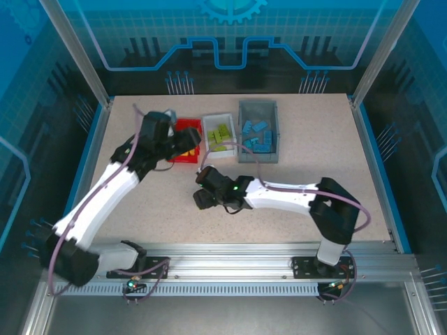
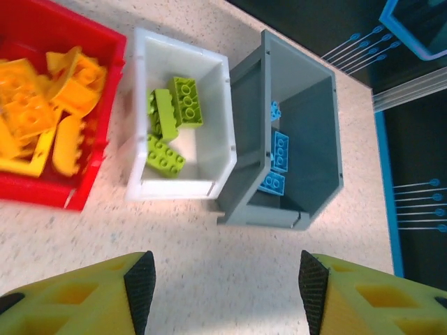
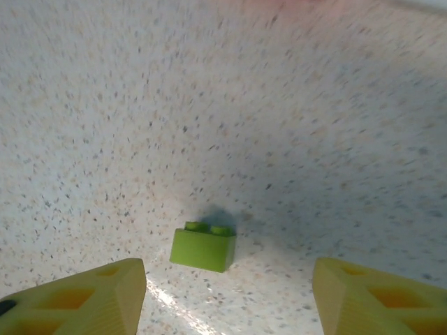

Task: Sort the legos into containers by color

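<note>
Lime lego (image 3: 202, 248) lay loose, on its side, on the speckled surface (image 3: 293, 105), just ahead of the right end effector (image 3: 227, 283), which was open and empty. Orange legos (image 2: 42, 118) sat in the red bin (image 2: 42, 192), lime legos (image 2: 174, 112) in the white bin (image 2: 178, 188), and blue legos (image 2: 279, 150) in the grey bin (image 2: 244, 202). The left end effector (image 2: 227, 293) was open and empty.

No readable text, labels or numbers (a wordless gear emblem (image 1: 232, 8) on the back panel (image 1: 140, 35))

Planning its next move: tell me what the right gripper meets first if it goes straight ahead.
Probably the green brick on the table, lying just ahead between the right gripper's open fingers; depth is unclear.
</note>
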Motion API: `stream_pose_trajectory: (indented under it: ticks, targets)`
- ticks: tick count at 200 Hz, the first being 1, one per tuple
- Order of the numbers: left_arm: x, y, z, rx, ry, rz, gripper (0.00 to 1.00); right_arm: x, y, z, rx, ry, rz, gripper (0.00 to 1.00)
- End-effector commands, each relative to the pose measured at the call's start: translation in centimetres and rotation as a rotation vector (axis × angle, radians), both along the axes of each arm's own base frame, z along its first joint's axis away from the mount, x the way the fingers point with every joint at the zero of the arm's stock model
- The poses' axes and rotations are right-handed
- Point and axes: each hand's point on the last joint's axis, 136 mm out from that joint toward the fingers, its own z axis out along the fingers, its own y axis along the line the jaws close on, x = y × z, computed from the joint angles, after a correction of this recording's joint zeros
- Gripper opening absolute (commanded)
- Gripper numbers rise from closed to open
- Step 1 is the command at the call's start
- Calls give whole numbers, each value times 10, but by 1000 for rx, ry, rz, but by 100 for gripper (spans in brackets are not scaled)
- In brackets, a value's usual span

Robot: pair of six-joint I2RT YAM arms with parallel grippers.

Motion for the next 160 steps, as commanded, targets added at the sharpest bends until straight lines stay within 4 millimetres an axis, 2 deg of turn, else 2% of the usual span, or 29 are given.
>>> stream_pose_trajectory:
  ticks: [1,35,67,89,117,144,160]
  targets:
    - [-49,23,-25,15,73,33,61,-12,-4,-25,-122,89,-24,67]
    - [-113,46,-28,-35,45,42,64,-12,5,-44,-165,141,-32,67]
    - [-149,63,-35,-48,41,69,65,-11,12,-56,-188,163,-27,63]
    - [-159,68,-37,-49,51,79,65,-11,14,-63,-198,180,-31,59]
    - [-158,66,-38,-58,57,75,65,-11,16,-70,-203,189,-36,49]
    - [-155,64,-38,-62,55,73,65,-10,17,-71,-202,191,-37,39]
    - [-154,62,-37,-70,52,68,65,-8,17,-64,-194,174,-41,34]
